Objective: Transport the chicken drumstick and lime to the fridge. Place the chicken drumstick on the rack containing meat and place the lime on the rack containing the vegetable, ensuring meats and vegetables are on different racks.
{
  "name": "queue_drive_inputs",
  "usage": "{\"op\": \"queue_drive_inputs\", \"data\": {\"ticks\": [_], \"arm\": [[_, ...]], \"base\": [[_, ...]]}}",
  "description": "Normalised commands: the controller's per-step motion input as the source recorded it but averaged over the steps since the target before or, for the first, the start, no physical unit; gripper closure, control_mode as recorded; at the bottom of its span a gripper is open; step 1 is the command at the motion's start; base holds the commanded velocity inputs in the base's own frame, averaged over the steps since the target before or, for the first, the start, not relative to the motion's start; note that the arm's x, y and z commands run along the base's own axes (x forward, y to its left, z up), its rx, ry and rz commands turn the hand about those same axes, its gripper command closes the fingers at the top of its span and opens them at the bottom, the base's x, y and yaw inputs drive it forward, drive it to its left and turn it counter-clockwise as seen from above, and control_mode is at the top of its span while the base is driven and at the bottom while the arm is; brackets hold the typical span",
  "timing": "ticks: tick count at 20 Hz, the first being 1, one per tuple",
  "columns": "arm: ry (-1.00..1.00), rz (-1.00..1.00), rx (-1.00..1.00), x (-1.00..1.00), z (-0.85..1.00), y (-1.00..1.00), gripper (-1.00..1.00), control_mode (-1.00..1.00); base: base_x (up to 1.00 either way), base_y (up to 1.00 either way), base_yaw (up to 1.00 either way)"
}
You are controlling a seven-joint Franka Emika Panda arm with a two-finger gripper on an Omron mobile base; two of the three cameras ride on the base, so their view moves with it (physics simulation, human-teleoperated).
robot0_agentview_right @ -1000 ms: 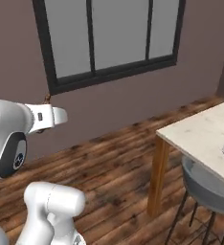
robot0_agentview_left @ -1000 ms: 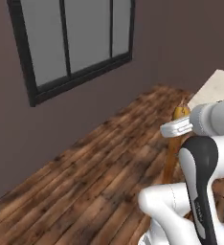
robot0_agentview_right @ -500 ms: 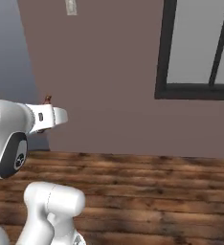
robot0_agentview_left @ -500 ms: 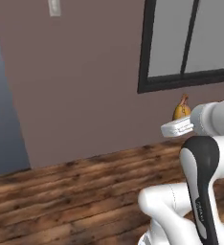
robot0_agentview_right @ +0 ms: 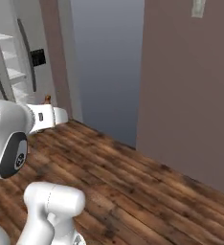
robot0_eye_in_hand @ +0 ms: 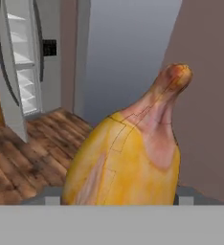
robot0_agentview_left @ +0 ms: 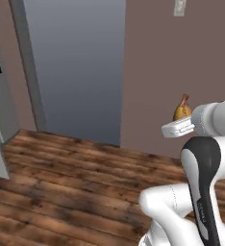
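far to the left stands the fridge (robot0_agentview_right: 16, 62), door ajar on white shelves. across the wooden floor (robot0_agentview_left: 66, 182) the carrying step is under way: the gripper (robot0_agentview_left: 181, 126) is clamped on the chicken drumstick (robot0_eye_in_hand: 128, 158), tip up. next it likely must approach the meat rack.

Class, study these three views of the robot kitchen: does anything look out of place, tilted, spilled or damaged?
Nothing looks spilled or damaged. The chicken drumstick sits upright in the gripper, narrow tip up, carried above the wooden floor. The fridge stands open, showing its white shelves. That fits a delivery under way.
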Motion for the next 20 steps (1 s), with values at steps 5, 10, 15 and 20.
{"op": "queue_drive_inputs", "data": {"ticks": [5,10,15,20], "arm": [[0.00,0.00,0.00,0.00,0.00,0.00,1.00,1.00],[0.00,0.00,0.00,0.00,0.00,0.00,1.00,1.00],[0.00,0.00,0.00,0.00,0.00,0.00,1.00,1.00],[0.00,0.00,0.00,0.00,0.00,0.00,1.00,1.00]], "base": [[0.27,-0.05,0.91],[0.88,-0.63,0.69],[1.00,-0.69,0.64],[1.00,-0.63,0.62]]}}
